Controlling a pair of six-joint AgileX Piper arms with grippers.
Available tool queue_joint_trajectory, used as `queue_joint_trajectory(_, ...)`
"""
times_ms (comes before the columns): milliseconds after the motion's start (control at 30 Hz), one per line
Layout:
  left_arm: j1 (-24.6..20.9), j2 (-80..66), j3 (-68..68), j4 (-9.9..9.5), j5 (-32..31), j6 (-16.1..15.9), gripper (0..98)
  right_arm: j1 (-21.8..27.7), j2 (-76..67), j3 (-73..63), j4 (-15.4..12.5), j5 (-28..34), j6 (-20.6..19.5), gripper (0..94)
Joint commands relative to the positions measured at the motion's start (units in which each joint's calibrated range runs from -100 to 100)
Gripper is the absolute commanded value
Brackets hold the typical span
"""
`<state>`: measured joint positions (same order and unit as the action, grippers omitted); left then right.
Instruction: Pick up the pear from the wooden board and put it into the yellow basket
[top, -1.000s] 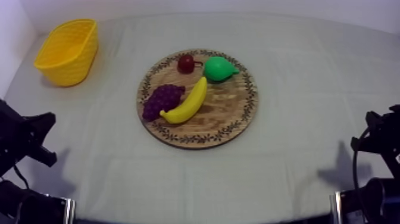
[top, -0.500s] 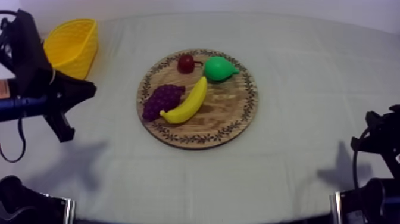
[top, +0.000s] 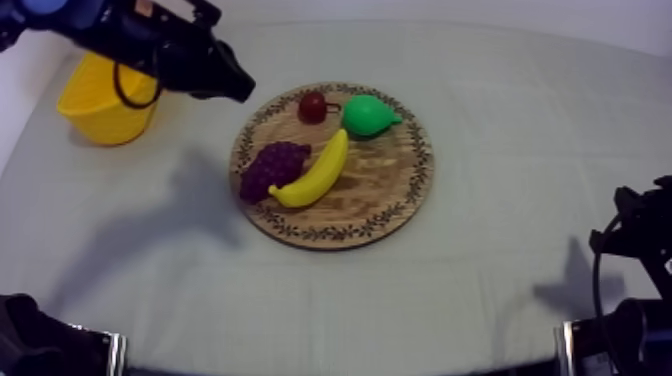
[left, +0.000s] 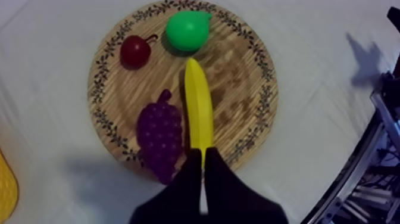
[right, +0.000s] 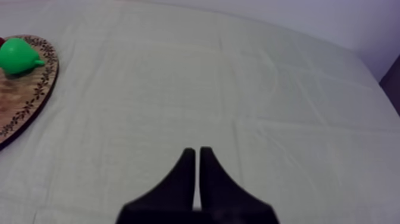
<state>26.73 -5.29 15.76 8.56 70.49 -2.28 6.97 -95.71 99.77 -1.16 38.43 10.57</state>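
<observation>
Right gripper (right: 197, 154): fingers pressed together, empty, low at near right of table (top: 500, 270).
Wooden board (top: 385, 195): centre. Banana (top: 318, 168) and grapes (top: 268, 168) on the near half; small red fruit (top: 313, 105) and pear (top: 368, 115) by the far rim.
Left gripper (top: 238, 90): closed on nothing, above board's far-left rim.
Yellow basket (top: 100, 112): far left.
Handling: spread fingers first, descend over pear's broad body, clear of small red fruit.

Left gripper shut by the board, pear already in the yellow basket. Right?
Not quite. The pear lies on the wooden board, not in the yellow basket, as the top view shows. The left gripper is shut by the board.
</observation>
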Motion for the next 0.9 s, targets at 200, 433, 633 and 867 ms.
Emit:
queue_joint_trajectory(200, 0.8, 20.0, -24.1, -1.39, 8.2, 0.3, 0.0, 0.0, 0.0, 0.0, 0.0, 0.0, 0.1, 0.4)
queue_joint_trajectory(433, 2.1, 32.1, -42.2, -5.06, 14.6, 0.1, 0.0, 0.0, 0.0, 0.0, 0.0, 0.0, 0.1, 0.4)
queue_joint_trajectory(633, 2.2, 38.1, -53.8, -3.75, 17.8, 1.3, 0.0, 0.0, 0.0, 0.0, 0.0, 0.0, 0.1, 0.4)
queue_joint_trajectory(867, 2.3, 42.1, -59.4, -3.63, 20.0, -9.7, 0.0, 0.0, 0.0, 0.0, 0.0, 0.0, 0.1, 0.4)
